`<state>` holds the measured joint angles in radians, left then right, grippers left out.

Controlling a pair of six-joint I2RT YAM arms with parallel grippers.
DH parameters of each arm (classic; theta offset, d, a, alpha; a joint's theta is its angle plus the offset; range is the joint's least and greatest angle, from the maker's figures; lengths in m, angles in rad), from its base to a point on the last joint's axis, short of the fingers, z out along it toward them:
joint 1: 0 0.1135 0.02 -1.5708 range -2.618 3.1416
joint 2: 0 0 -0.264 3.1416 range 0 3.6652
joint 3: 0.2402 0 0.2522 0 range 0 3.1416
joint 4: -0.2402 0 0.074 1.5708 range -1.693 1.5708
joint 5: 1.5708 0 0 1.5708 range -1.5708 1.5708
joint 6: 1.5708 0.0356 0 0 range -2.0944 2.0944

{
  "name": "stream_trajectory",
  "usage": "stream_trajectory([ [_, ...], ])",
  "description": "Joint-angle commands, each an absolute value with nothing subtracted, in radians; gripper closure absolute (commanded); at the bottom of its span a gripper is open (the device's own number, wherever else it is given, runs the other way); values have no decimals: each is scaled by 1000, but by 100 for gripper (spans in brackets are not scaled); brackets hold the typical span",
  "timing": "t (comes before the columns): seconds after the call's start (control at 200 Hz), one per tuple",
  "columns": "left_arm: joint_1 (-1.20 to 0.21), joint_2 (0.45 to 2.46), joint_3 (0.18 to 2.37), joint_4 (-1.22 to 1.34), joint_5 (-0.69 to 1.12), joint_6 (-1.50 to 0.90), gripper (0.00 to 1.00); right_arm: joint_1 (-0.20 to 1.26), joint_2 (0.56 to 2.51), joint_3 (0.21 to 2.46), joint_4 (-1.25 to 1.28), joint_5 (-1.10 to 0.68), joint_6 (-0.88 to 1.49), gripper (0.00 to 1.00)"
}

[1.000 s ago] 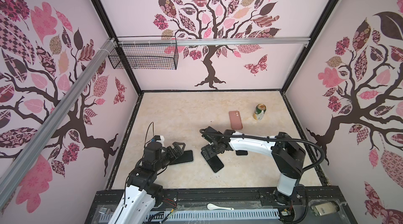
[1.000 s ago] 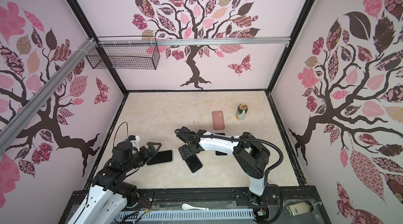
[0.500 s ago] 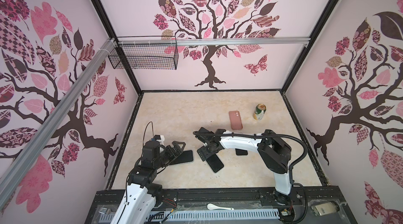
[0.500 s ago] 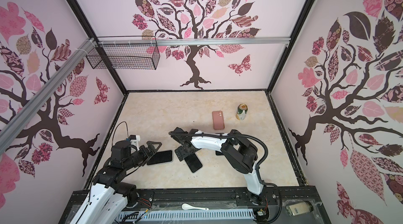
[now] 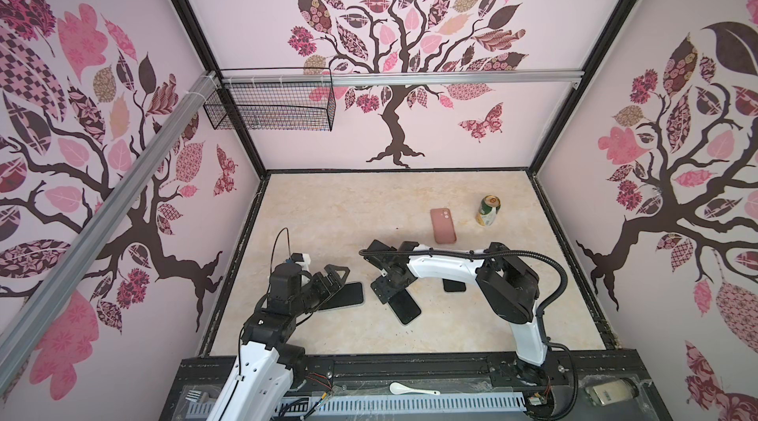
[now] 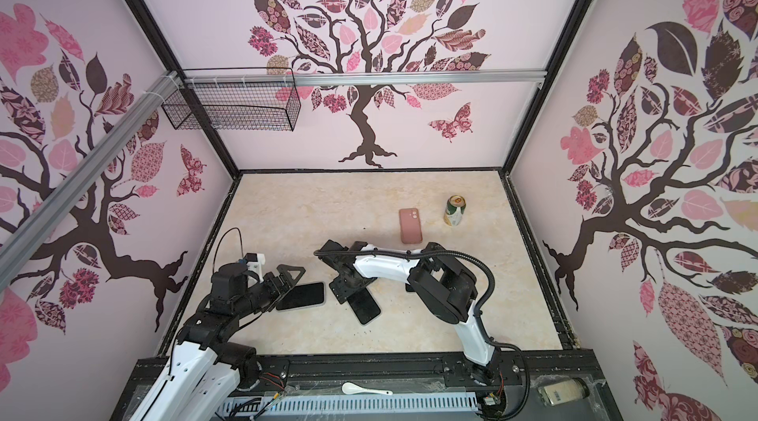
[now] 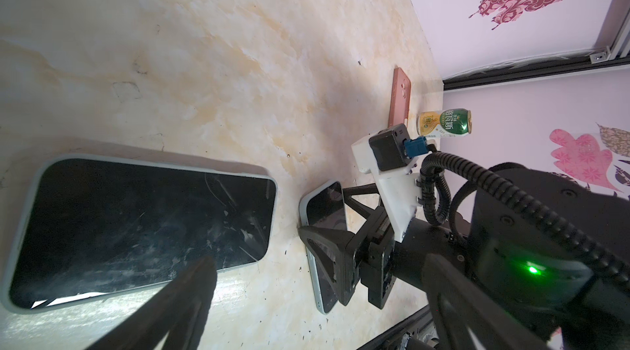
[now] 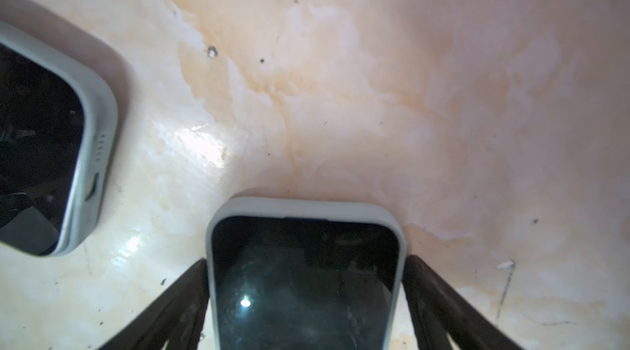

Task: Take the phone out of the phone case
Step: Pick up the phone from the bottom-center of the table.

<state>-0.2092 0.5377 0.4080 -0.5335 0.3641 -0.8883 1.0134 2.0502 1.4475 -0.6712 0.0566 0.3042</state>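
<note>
Two black-screened phones in pale grey phone cases lie face up on the marble table. The middle phone (image 5: 406, 306) (image 6: 366, 305) (image 8: 306, 280) points toward the front edge. My right gripper (image 5: 389, 292) (image 8: 306, 259) is down over its far end. The fingertips (image 8: 199, 271) lie against both long sides of its case, with no gap showing. The other phone (image 5: 344, 296) (image 7: 143, 229) lies to the left. My left gripper (image 5: 333, 280) (image 7: 317, 297) hangs open at its left end, one finger over a screen corner, holding nothing.
A pink phone case (image 5: 443, 226) lies face down behind the right arm, with an upright drink can (image 5: 488, 210) to its right. A small dark object (image 5: 454, 285) sits under the right forearm. A wire basket (image 5: 270, 105) hangs on the back rail. A white spoon (image 5: 412, 388) rests on the front rail.
My right arm has swung a little to the left and settled over the middle phone, and its jaws have narrowed onto the case sides. The left arm has barely moved.
</note>
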Motion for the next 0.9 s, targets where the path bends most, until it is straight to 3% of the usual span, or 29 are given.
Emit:
stream_trajectory([
  [0.0,-204,534,390,-531,337,-868,2,1030,2123,1455,-733,49,284,13],
  [0.435,-205,533,396,-543,304,-862,2,1031,2141,1465,-765,101,312,24],
  [0.545,-205,541,403,-542,315,-850,2,1031,2103,1449,-744,94,341,31],
  [0.785,-208,617,437,-479,374,-761,2,1017,1938,1377,-636,149,440,59],
  [0.895,-217,676,488,-448,422,-699,2,1006,1834,1320,-573,239,499,85],
])
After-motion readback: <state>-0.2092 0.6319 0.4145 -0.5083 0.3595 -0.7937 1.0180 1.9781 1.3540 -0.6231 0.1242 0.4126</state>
